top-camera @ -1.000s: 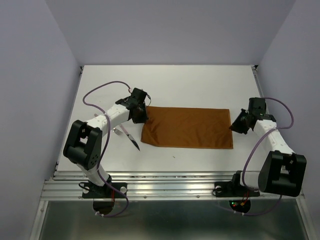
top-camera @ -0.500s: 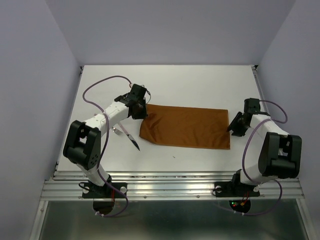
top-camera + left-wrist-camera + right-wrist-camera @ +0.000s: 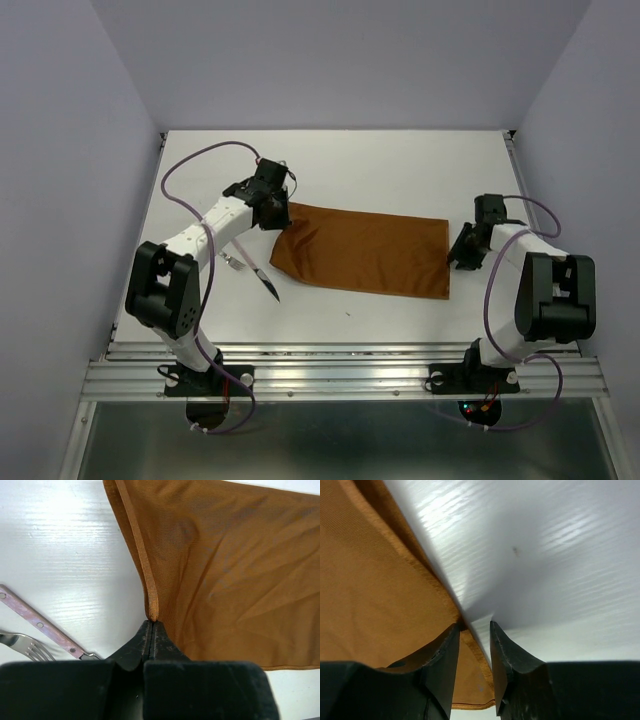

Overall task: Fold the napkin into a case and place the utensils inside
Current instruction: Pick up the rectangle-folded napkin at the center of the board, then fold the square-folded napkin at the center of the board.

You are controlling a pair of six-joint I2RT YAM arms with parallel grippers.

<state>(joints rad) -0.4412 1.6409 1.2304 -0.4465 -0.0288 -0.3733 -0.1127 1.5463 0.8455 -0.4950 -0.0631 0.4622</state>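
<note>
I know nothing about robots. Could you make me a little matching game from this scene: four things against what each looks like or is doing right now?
Things:
1. napkin
2. knife
3. left arm's fingers
4. right arm's fingers

Descriptions:
A. apart, at the napkin's right edge
B. rust-orange
C. shut on the napkin's left edge
D. lying beside the fork

Pairs: 1-B, 2-D, 3-C, 4-A

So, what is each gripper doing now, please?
Left gripper: closed, pinching the napkin by its hem.
Right gripper: open, jaws apart at the napkin's edge, not clamping it.
</note>
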